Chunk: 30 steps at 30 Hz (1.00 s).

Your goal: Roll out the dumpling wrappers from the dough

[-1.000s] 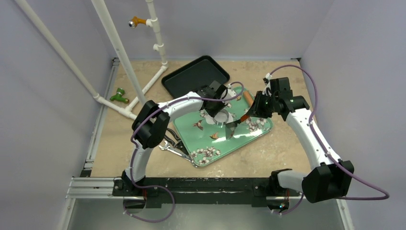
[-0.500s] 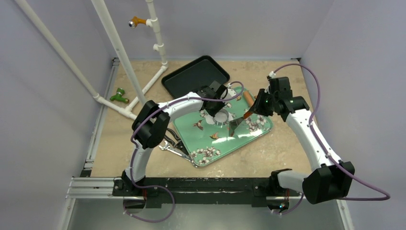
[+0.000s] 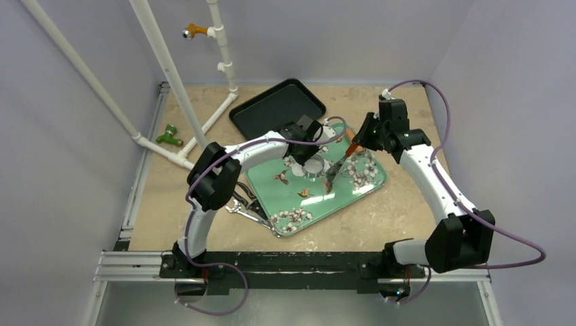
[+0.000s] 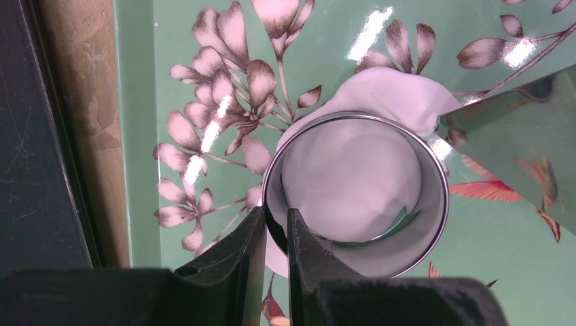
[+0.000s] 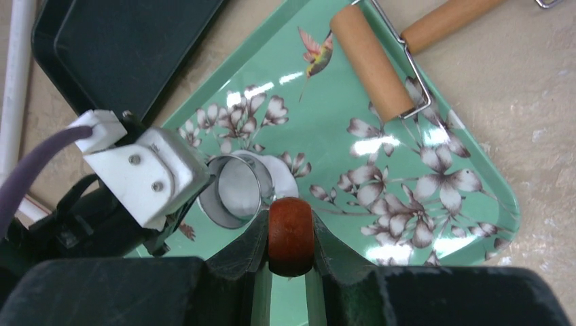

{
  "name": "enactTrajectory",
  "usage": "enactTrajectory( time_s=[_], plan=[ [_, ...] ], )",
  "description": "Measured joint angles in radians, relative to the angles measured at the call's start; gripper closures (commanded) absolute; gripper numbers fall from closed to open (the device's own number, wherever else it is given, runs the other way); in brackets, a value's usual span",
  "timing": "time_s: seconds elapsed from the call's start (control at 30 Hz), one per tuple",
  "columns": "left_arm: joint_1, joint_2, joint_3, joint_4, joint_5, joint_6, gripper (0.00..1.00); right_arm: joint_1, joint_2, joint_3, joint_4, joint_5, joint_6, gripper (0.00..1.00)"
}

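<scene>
The left gripper (image 4: 275, 221) pinches the wall of a metal ring (image 4: 356, 121), one finger inside and one outside. The ring stands on a white dough wrapper (image 4: 397, 92) just ahead of those fingers, on a green flowered tray (image 5: 326, 115). The right gripper (image 5: 291, 234) clamps a reddish wooden handle (image 5: 291, 217); a rolling pin (image 5: 370, 61) lies beyond it.

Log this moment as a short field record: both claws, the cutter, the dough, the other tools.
left claw: shut on the ring cutter's wall, one finger inside, one outside
ring cutter: upright on the dumpling wrapper
dumpling wrapper: flat white dough on the green floral tray, its edge showing outside the ring
right claw: shut on a red-brown tool handle
tool blade: shiny, tilted, corner by the dough's edge
rolling pin: roller on the tray's corner, ungripped
black tray: beside the green tray
</scene>
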Motion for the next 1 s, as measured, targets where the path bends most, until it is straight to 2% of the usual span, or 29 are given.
enactTrajectory(
  time_s=[0.33,0.53,0.63,0.77,1.0],
  plan=[
    [0.000,0.000,0.000,0.005,-0.002,0.007,0.97,-0.001,-0.034,-0.106,0.203,0.048,0.042,1.00],
    [0.000,0.000,0.000,0.007,-0.002,0.008,0.97,-0.002,-0.180,-0.266,0.336,0.050,0.047,1.00],
    [0.000,0.000,0.000,0.008,-0.002,0.008,0.97,-0.003,-0.241,-0.380,0.458,0.057,0.070,1.00],
    [0.000,0.000,-0.002,0.010,-0.002,0.009,0.97,-0.011,-0.244,-0.462,0.587,0.076,0.110,1.00],
    [0.000,0.000,-0.003,0.014,-0.003,0.010,0.97,-0.011,-0.239,-0.525,0.716,0.132,0.122,1.00]
  ],
)
